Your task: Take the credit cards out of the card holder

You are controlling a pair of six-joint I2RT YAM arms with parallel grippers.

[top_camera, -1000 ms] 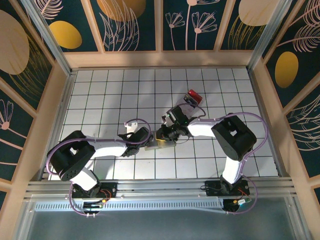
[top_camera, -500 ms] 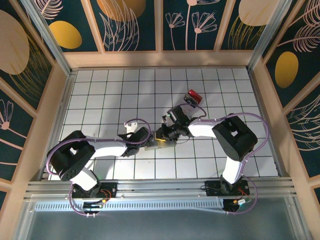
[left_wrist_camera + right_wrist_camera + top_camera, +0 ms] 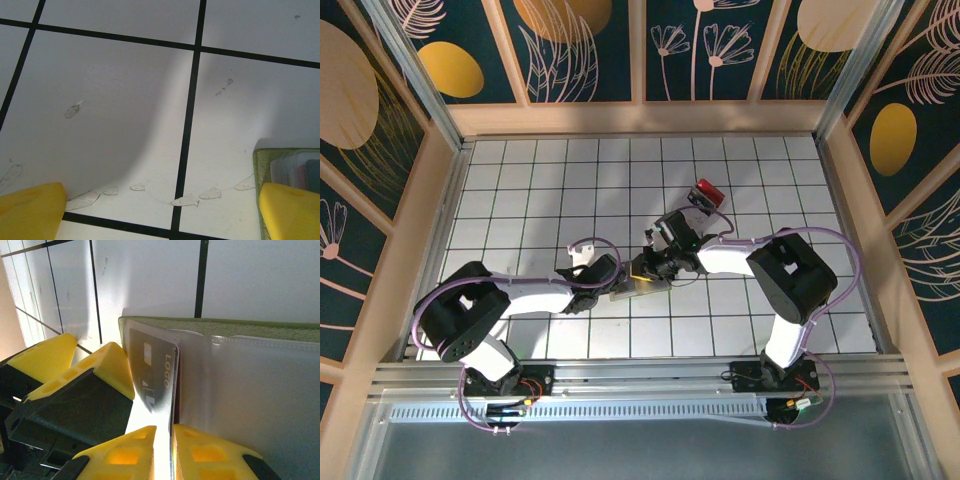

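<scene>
Table [image 3: 260, 275]: holder [image 3: 250, 328] at right gripper [image 3: 164, 434] (card [image 3: 152, 372] within)

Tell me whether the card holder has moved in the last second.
No. The card holder lies over the same grid squares of the table.

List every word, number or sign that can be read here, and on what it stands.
"LOGO": on the grey credit card that the right claw pinches at the card holder's edge.
Small mark near the card's chip: too blurred to read.
Red object on the table: too small to read any text.
</scene>
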